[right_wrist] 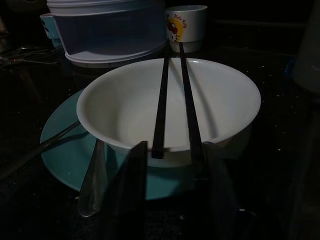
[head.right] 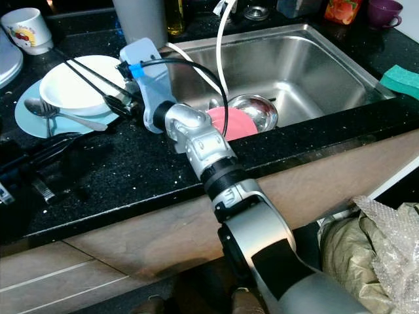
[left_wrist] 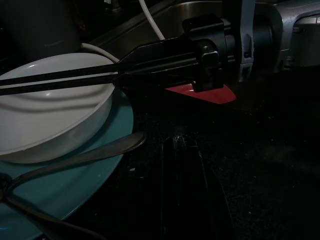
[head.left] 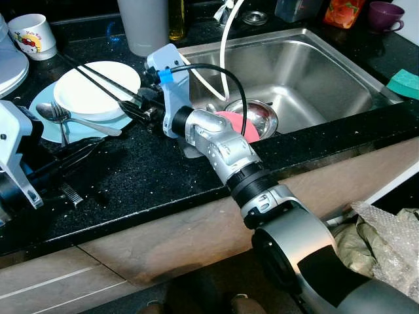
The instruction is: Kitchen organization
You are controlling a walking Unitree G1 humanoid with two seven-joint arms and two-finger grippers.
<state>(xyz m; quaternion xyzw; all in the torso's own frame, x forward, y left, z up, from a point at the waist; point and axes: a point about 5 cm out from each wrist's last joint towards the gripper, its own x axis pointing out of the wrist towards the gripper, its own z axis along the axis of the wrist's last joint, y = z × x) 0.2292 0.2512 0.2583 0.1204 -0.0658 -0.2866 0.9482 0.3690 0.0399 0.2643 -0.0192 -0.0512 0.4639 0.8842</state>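
a: reaching across the black speckled surface [head.left: 150, 176], the right gripper [head.left: 134, 104] sits just beside the white bowl [head.left: 91, 88]. state of the fingers?

b: the right fingers [right_wrist: 135, 170] stand a narrow gap apart, open around the near ends of a pair of black chopsticks [head.left: 98, 82]. the chopsticks extend from the fingers over the bowl, crossing its near rim and reaching its far rim.

a: location of the bowl?

b: the bowl sits on a light blue plate [head.left: 46, 108] on the surface, to the robot's left of the sink [head.left: 308, 72]. a spoon [head.left: 72, 119] and a fork [head.left: 62, 127] lie on the near part of the plate, beside the bowl, with handles running off the plate edge.

a: left gripper?

b: the left gripper [head.left: 69, 160] lies low on the surface, near the plate, pointing toward it. whether its fingers are apart or together, i cannot tell; they are dark against the dark surface.

a: surrounding items?

b: a white mug with a cartoon print [head.left: 33, 36] stands behind the plate. a grey cylindrical container [head.left: 144, 26] stands behind the bowl, near the sink corner. inside the sink, a pink dish [head.left: 239, 124] rests against a steel bowl [head.left: 258, 118]. a green sponge [head.left: 404, 84] lies at the far right of the sink, and a purple cup [head.left: 385, 14] stands behind it. a white cable [head.left: 224, 59] hangs down over the sink.
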